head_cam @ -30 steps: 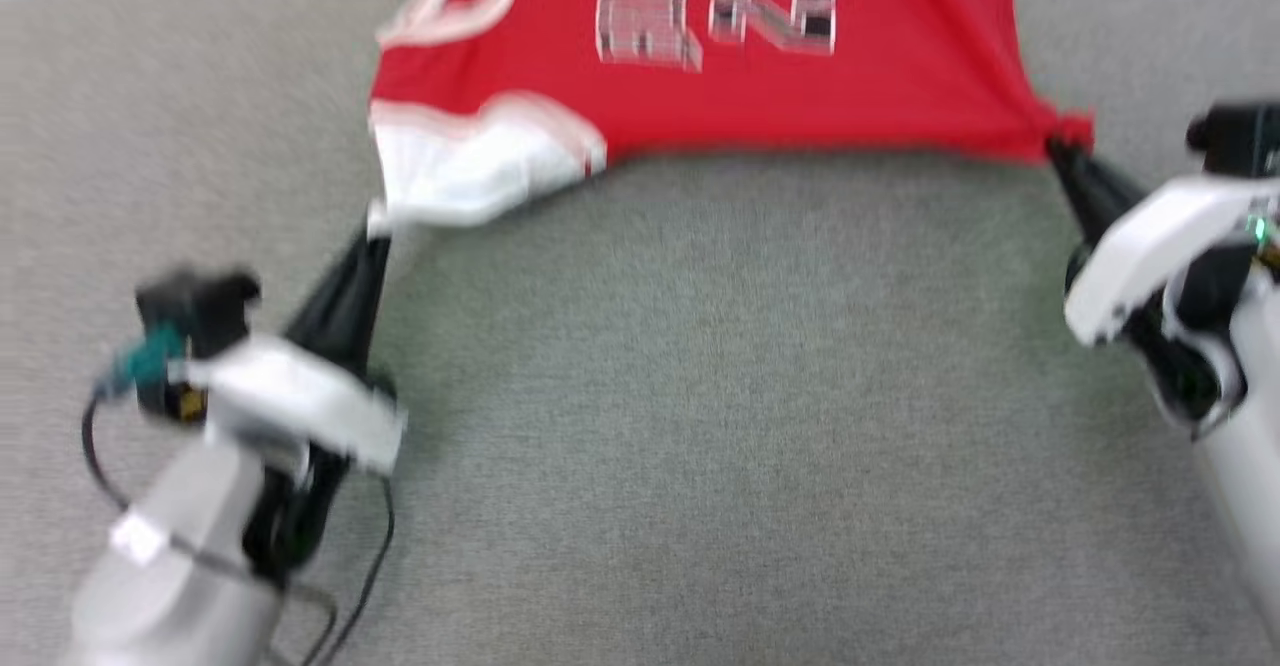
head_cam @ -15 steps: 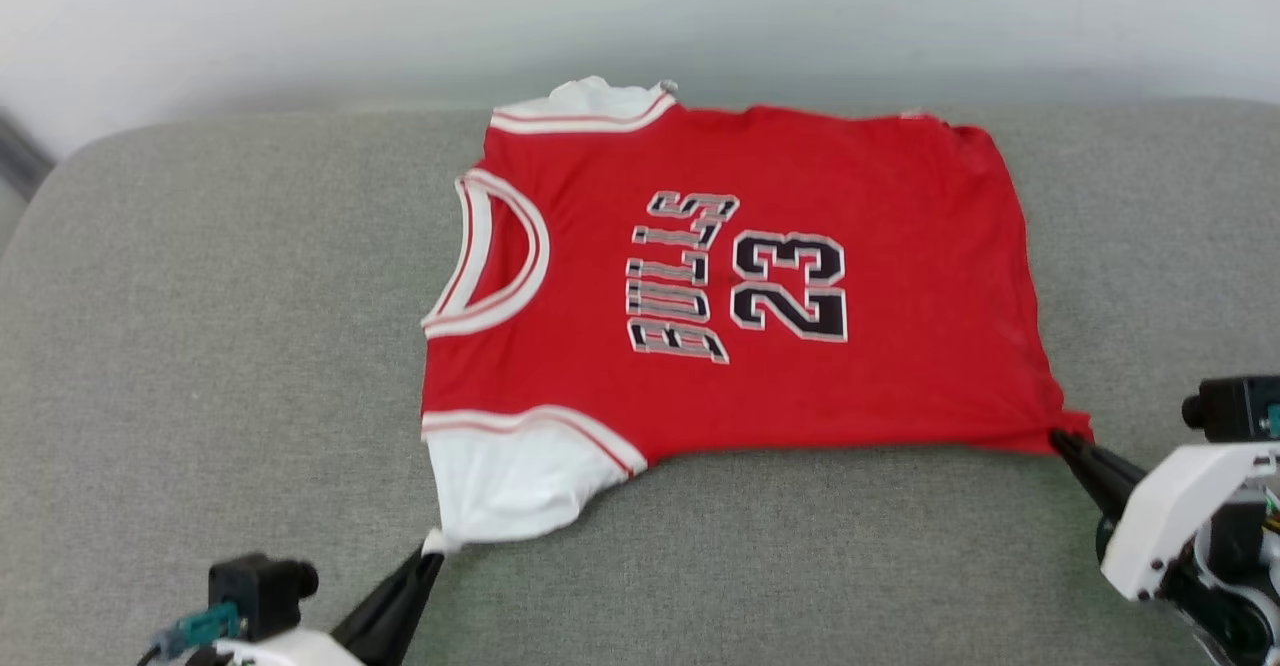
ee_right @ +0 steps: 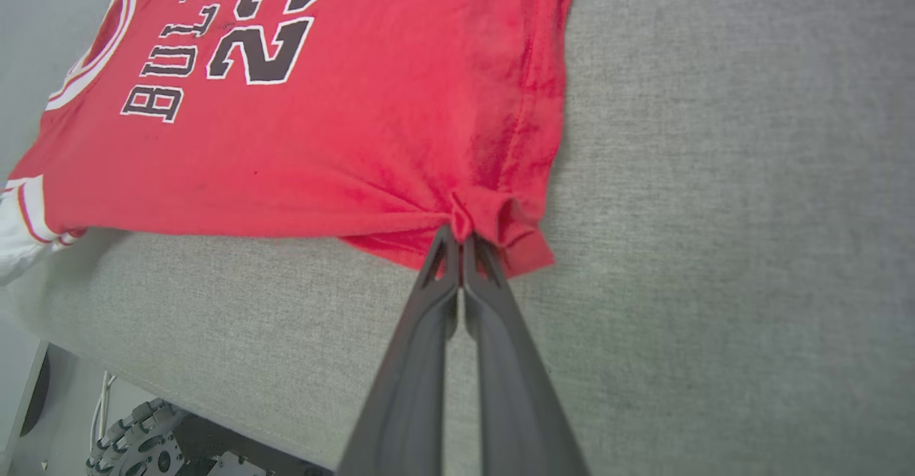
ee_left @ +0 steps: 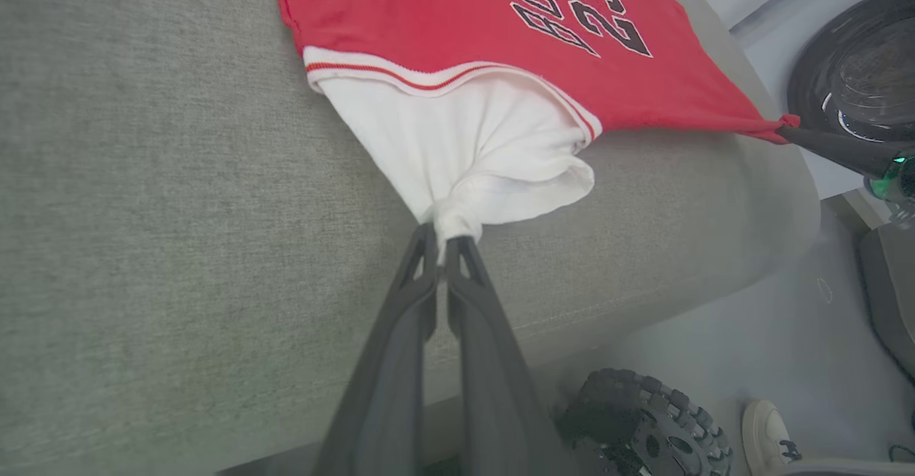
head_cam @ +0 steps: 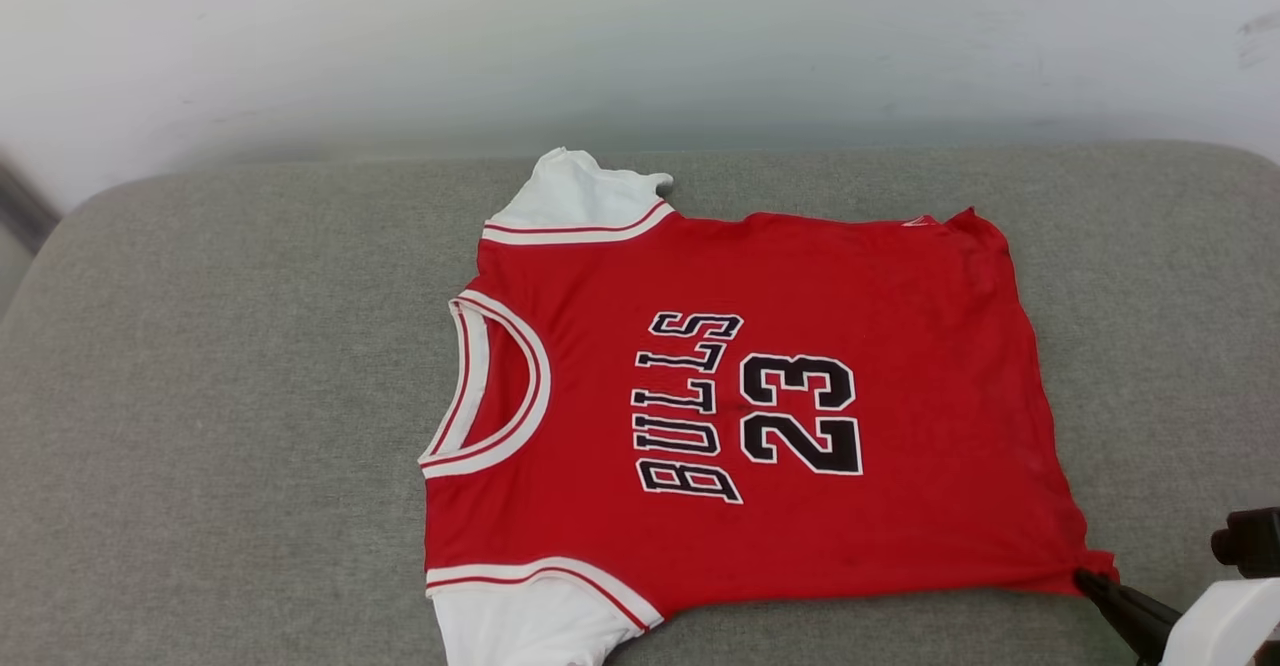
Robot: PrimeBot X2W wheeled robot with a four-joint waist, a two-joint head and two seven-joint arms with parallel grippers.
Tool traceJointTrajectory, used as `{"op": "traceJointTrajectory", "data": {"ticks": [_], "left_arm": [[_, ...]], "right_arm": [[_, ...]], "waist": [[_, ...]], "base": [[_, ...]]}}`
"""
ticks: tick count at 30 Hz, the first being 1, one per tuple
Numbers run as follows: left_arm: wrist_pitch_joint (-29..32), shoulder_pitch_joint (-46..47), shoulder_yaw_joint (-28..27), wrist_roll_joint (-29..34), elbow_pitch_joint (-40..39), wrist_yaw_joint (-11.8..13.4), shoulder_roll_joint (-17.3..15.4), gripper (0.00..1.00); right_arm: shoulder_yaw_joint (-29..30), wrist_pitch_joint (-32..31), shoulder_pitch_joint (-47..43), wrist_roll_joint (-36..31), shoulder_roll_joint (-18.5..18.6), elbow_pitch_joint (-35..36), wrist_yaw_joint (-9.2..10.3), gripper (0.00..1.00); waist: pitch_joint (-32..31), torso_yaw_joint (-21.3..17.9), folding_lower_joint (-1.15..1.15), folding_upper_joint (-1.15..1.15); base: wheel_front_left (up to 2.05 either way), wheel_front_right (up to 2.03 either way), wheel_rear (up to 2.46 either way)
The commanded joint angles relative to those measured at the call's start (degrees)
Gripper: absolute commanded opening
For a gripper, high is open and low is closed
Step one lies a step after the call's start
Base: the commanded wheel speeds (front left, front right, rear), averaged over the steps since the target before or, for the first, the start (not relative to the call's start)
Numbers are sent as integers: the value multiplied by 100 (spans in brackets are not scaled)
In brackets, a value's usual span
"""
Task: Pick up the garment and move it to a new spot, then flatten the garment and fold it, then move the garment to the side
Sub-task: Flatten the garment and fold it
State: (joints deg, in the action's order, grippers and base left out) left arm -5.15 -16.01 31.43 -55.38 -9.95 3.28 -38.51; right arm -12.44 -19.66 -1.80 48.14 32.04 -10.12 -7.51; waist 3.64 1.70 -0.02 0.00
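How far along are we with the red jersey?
Done: the garment lies spread front-up on the grey cushion, nearly flat. In hand: the left tool pinches the near white sleeve, the right tool pinches the near hem corner; both spots are bunched. Left: release, smooth, fold, move it aside; no fold shows yet.

Slim dark jaws — white wrist shell (head_cam: 1226, 618)
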Motion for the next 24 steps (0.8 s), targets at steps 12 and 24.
{"op": "traceJointTrajectory", "data": {"ticks": [12,24], "left_arm": [[-169,1129,-410,44,-347,-120,193,0],[16,2907,-560,249,416,-383,421,0]], "right_arm": [[763,-354,93,-135,-529,867,3,0],[1106,-998,1179,-771,-963,805,3,0]], "waist": [[358,40,2,0],[1068,-72,2,0]], "base": [[0,0,0],[0,0,0]]}}
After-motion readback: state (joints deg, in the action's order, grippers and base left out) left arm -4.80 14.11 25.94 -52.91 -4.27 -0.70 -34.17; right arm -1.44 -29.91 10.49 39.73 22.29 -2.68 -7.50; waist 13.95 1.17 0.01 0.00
